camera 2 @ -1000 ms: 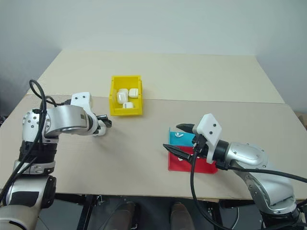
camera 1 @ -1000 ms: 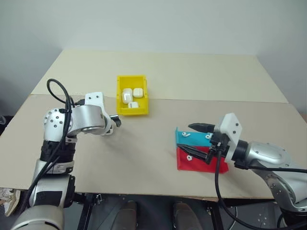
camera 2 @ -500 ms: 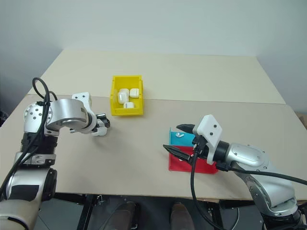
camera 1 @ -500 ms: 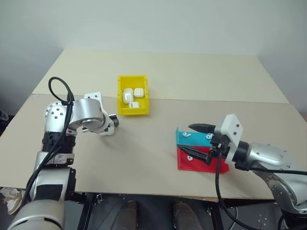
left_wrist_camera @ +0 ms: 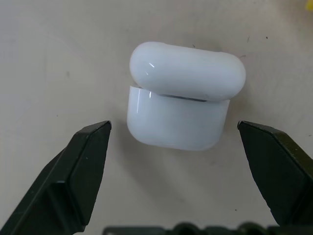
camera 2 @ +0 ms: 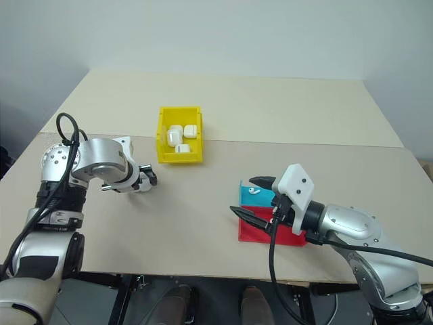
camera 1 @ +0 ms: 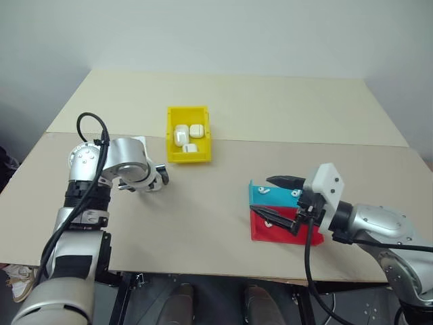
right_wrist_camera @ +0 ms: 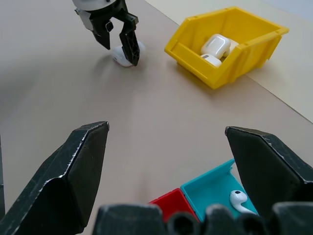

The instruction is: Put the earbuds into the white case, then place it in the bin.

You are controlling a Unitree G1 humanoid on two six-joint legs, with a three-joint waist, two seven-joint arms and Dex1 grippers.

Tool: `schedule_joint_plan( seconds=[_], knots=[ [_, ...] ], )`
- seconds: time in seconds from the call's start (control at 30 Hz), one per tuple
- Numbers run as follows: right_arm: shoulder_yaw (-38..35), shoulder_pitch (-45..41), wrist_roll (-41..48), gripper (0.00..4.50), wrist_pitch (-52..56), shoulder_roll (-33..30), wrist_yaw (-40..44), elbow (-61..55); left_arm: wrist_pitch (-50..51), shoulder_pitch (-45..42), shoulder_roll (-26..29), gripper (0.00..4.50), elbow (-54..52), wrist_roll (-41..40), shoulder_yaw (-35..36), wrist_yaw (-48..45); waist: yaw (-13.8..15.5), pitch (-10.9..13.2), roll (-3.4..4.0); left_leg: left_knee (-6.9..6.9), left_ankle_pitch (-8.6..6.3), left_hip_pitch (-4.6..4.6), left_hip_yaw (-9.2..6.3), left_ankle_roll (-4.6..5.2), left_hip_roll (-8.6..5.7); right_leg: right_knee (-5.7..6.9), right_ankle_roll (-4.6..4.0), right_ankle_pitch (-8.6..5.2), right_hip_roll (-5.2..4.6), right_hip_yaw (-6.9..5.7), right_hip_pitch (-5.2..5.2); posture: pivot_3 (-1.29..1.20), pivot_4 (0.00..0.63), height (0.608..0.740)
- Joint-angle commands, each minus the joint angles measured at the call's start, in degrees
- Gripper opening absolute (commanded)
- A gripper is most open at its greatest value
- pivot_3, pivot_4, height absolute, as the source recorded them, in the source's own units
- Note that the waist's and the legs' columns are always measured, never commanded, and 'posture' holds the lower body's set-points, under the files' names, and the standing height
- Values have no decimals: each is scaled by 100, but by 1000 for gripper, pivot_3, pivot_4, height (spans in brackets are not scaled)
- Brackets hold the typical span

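A: On the left side of the head view, we see our left gripper pointing down at the table. Its two black fingers are spread wide.

B: And what sits between them?

A: In the left wrist view, we see the white case lying on the table between the two tips. Neither finger touches it. There is bare table on each side of it. We see a thin dark line where its lid meets its body.

B: What do we see next, going right?

A: A bit above the middle of the head view sits the bin. It is bright yellow. A few other white cases lie inside it. The case by our left gripper is out on the table, near the bin but not in it.

B: And on the right side?

A: Down on the right we see a blue tray and a red tray, touching each other. Two little white earbuds lie in the blue tray. Our right gripper hangs over the two trays. Its fingers are spread wide too, and they hold nothing.

B: Is there another earbud?

A: Yes, in the red tray.
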Motion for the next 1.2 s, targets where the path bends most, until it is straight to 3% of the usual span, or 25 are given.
schedule_joint_plan(
  seconds=[0.03,0.53,0.9,1.2],
  knots=[
    [-207,-46,116,4436,-5,-79,5,-195,13,-208,11,4500,-13,-35,-10,185,-3,0,0,0,0,0,0,0,0,0,0,0,0,0,0,0,150,740],
    [-245,12,284,4436,65,-169,-1,-294,-41,-225,83,4500,244,176,-150,-317,-3,0,0,0,1,0,-1,-1,-1,1,0,0,0,0,0,0,150,740],
    [-261,13,339,4436,104,-199,-31,-334,34,-65,22,4500,-241,931,-70,-1045,-4,0,0,-2,3,0,-1,-3,-2,0,1,-1,-1,-1,1,0,150,740],
    [-256,-5,342,4436,107,-204,-19,-325,190,-56,-96,4500,-20,1560,77,-1510,-7,0,0,-2,3,0,-1,-2,-2,0,2,-1,0,-1,1,0,150,740]
  ],
)
